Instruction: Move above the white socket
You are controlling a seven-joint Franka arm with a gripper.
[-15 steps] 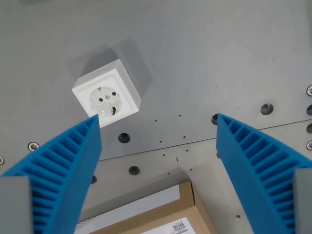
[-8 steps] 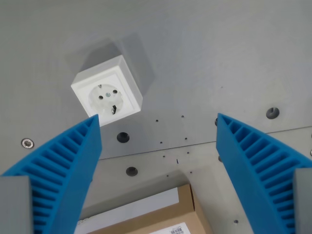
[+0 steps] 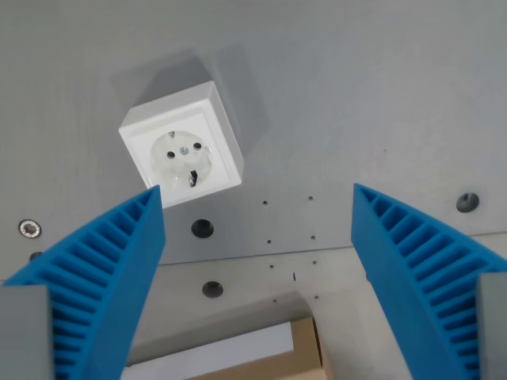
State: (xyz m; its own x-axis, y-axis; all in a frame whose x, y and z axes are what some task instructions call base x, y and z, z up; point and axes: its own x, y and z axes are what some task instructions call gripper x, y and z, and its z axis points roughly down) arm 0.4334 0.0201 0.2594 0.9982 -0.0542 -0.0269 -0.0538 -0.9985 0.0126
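Note:
The white socket (image 3: 182, 145) is a square box with a round two-pin face, lying on the grey metal table (image 3: 356, 95) in the upper left of the wrist view. My gripper (image 3: 257, 202) is open and empty, high above the table. Its blue ribbed fingers (image 3: 99, 277) frame the lower left and lower right. The socket lies up and to the wrist view's left of the midpoint between the fingertips, just above the left fingertip.
A brown cardboard box with a white label (image 3: 238, 356) sits at the bottom edge between the fingers. Bolt holes (image 3: 203, 229) and screws (image 3: 30, 229) dot the plate, and a seam between plates runs across below the socket.
The camera has moved: the whole scene has spread outward in the view, and the socket looks larger and nearer the centre. The cardboard box has slid mostly out of the bottom edge.

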